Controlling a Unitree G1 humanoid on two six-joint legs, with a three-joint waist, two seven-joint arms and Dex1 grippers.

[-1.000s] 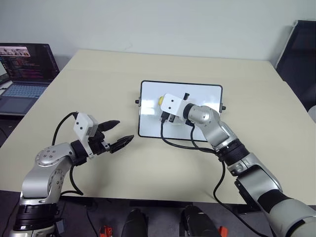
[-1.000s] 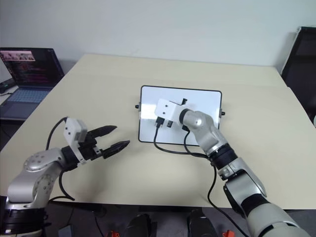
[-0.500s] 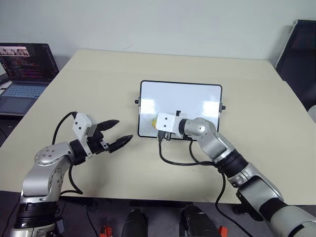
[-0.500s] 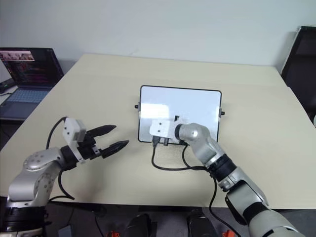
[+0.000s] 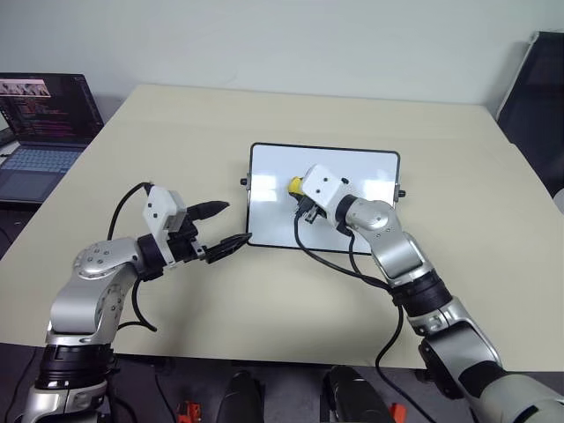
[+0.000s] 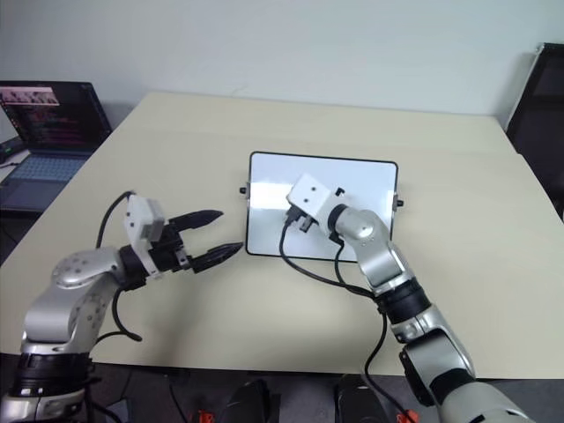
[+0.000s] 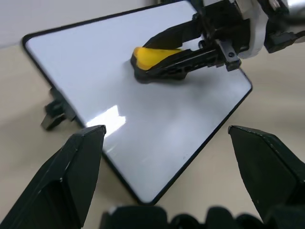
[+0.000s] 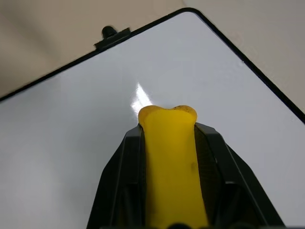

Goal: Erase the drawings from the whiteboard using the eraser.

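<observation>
head stereo overhead, wrist views close on whiteboard [image 5: 324, 198]

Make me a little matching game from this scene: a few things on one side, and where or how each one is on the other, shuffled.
Things:
1. eraser
2. whiteboard
3. laptop
4. left gripper

Places or states:
A. lying flat in the middle of the table
B. open, empty, beside the board's corner
C. pinched between the right gripper's black fingers
D. screen lit, off the table's left edge

Pairs: 1-C, 2-A, 3-D, 4-B
</observation>
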